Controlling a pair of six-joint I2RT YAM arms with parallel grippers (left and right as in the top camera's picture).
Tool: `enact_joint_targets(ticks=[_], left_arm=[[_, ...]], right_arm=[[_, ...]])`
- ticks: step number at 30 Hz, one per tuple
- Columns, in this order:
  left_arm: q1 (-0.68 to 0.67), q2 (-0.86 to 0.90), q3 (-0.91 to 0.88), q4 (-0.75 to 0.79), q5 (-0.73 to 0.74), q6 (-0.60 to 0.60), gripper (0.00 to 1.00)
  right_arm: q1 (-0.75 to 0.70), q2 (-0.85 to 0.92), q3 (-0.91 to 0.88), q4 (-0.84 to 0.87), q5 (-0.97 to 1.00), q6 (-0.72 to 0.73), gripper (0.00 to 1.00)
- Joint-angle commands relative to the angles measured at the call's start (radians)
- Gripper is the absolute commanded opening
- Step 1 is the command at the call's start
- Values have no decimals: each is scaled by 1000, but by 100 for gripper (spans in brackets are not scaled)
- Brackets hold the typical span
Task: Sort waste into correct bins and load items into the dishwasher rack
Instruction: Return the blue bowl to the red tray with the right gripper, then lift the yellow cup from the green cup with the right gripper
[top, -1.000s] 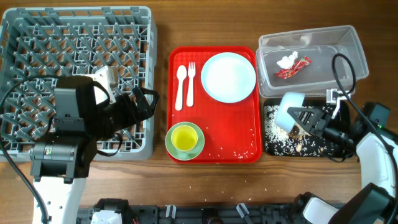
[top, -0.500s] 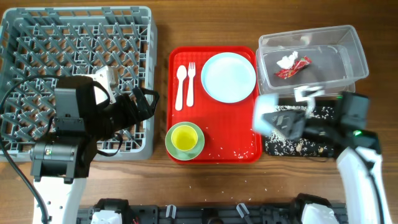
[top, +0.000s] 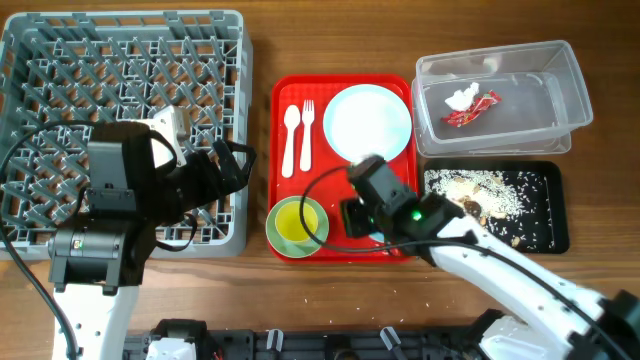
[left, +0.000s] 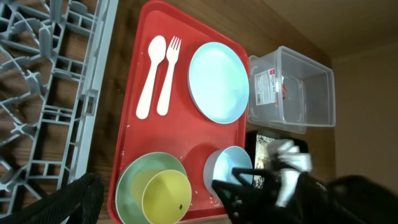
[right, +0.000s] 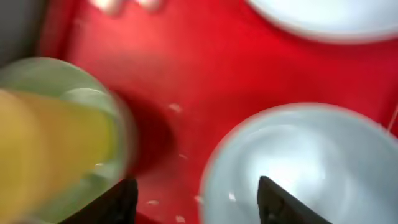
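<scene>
Over the red tray (left: 180, 132), right tool (right: 199, 200) gapes across the rim of a blue bowl (right: 298, 168); left tool (top: 228, 168) wide open.

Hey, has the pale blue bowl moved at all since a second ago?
Yes. The pale blue bowl has gone left, from over the black tray to over the red serving tray, beside the mint-green bowl.

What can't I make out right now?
Pale blue bowl: overhead, right arm covers most of it.
Mint-green bowl: left wrist, bottom edge cuts it; right wrist, blurred.
</scene>
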Motion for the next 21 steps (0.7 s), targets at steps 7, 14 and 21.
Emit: enact_joint_targets(ticks=[7, 14, 21], left_arm=[[-1, -2, 15, 3, 8, 1, 100], [-1, -2, 15, 3, 8, -2, 100], [-1, -2, 15, 3, 8, -2, 100]], right_arm=[[11, 52, 153, -34, -314, 195, 42], [80, 265, 154, -34, -232, 230, 29], [55, 195, 179, -20, -235, 210, 4]])
